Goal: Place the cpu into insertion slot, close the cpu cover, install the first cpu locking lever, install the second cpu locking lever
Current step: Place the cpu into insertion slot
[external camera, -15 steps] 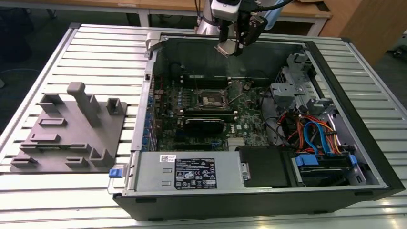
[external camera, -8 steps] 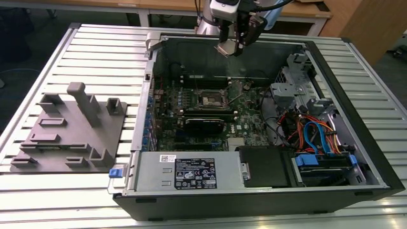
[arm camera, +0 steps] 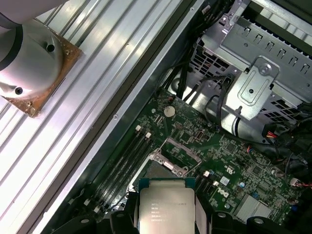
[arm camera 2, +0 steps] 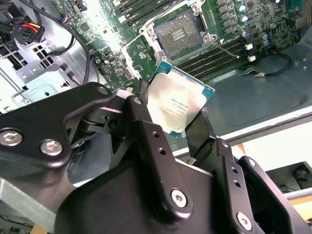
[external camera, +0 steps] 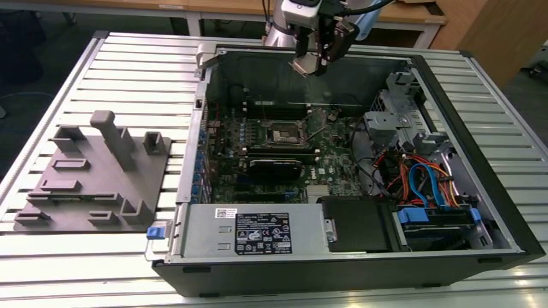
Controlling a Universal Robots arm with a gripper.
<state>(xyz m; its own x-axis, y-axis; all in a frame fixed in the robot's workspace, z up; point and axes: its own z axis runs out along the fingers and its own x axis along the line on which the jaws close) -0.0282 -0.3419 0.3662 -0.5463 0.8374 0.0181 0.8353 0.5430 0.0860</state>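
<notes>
Gripper [external camera: 314, 66]: clamped on two opposite edges of the chip, above the case's [external camera: 479, 212] far edge
Chip [arm camera 2: 178, 105]: tilted, held clear of the board [arm camera 2: 229, 24]
Socket [arm camera 2: 179, 35]: uncovered, near the board's far edge

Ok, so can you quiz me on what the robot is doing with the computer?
1. True or false: the chip already sits in the socket.
2. What is the gripper holding? A) a screwdriver B) the chip C) a fan
3. Fill in: in the exterior view, the grey tray lies on the view's ____ of the computer case.

Key: 1 false, since the gripper holds the chip up in the air and the socket is empty. 2 B. 3 left.
</notes>
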